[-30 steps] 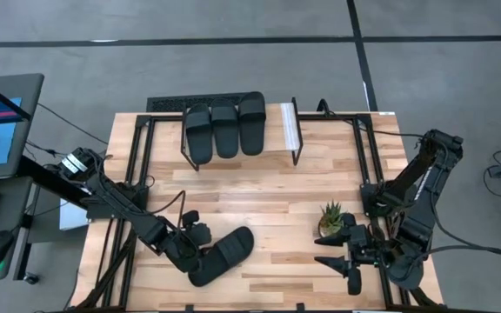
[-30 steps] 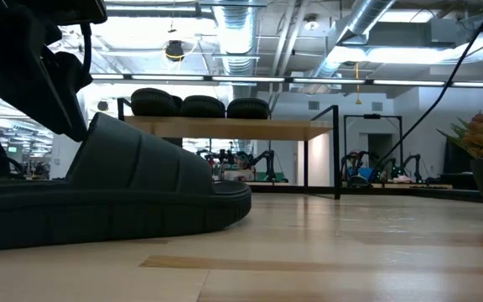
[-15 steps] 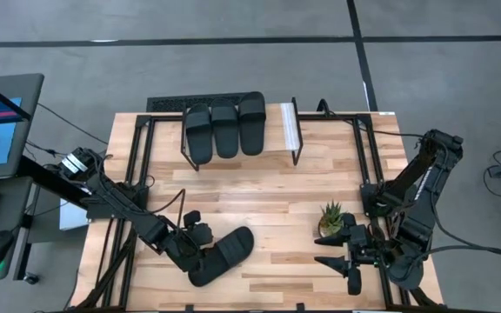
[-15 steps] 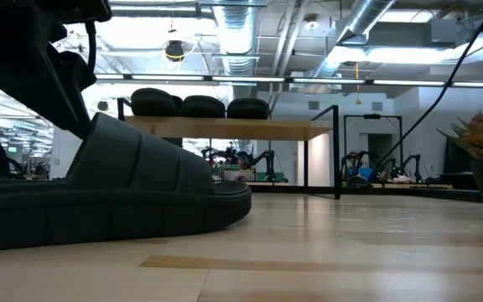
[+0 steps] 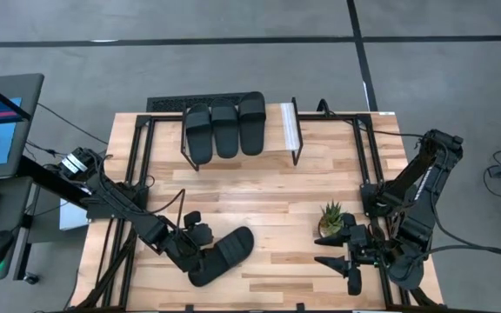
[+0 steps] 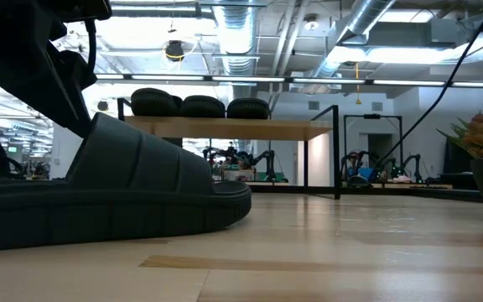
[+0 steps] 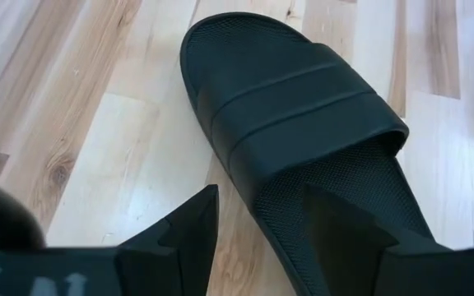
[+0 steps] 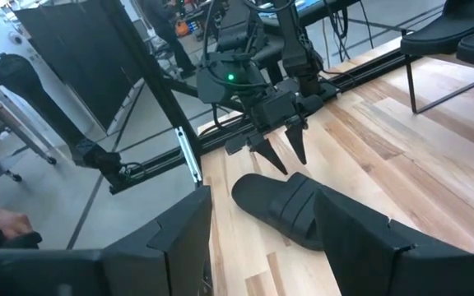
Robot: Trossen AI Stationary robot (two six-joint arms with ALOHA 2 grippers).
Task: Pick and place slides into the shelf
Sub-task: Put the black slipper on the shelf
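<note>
My left end effector (image 7: 257, 222) stands open at the heel end of a lone black slide (image 7: 303, 140), one finger (image 7: 189, 234) over bare wood just beside the sole, the other (image 7: 344, 234) over the footbed; I cannot tell whether either finger touches the sandal. In the high view that end effector (image 5: 196, 236) sits at the near-left part of the bench (image 5: 268, 196), with the slide (image 5: 223, 255) lying at an angle, flat on its sole, toe pointing toward the bench's middle. From bench height the same slide (image 6: 111, 197) fills the left foreground, its ribbed strap up, with the left arm dark above it.

Three more slides (image 5: 225, 129) lie side by side on the shelf (image 5: 290, 129) at the far edge of the bench, crowding its left part; the white strip at the right end is bare. In the low view they show as three dark humps (image 6: 199, 106) on the light plank.

My right end effector (image 5: 333, 252) waits at the near-right corner, fingers parted and holding nothing, just beside a small potted plant (image 5: 330, 217). Its wrist camera looks across the bench to the slide (image 8: 290, 210) and the left arm's spread fingers (image 8: 271, 154) over it.
</note>
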